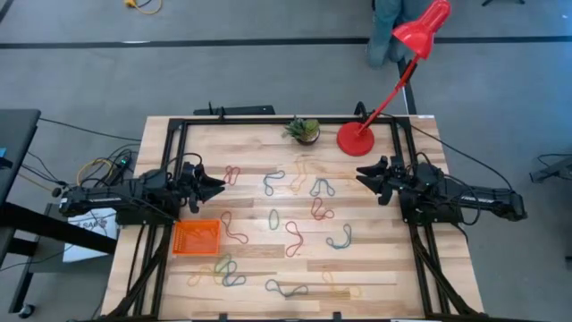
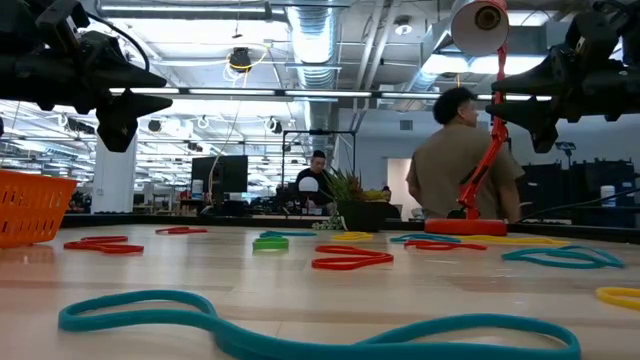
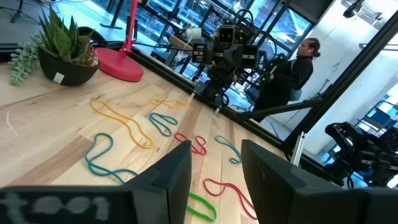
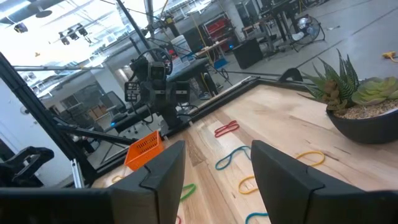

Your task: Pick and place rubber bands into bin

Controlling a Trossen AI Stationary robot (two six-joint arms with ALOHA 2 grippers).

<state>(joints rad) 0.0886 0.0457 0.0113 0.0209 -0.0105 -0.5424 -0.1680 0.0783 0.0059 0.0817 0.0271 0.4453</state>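
Several rubber bands lie flat across the wooden table: red (image 1: 231, 173), teal (image 1: 273, 182), green (image 1: 275, 217), yellow (image 1: 301, 165) and others toward the near edge (image 1: 223, 271). The orange bin (image 1: 196, 237) stands on the table at the near left; it also shows in the right wrist view (image 4: 144, 149). My left gripper (image 1: 217, 185) is open and empty, held above the table's left side, just beyond the bin. My right gripper (image 1: 362, 176) is open and empty above the right side. Both point toward the table's middle.
A small potted plant (image 1: 304, 131) and a red lamp's round base (image 1: 356, 139) stand at the far edge; the lamp's arm leans up over the far right corner. A black frame runs along the table's sides. A person stands beyond the far edge (image 2: 462, 160).
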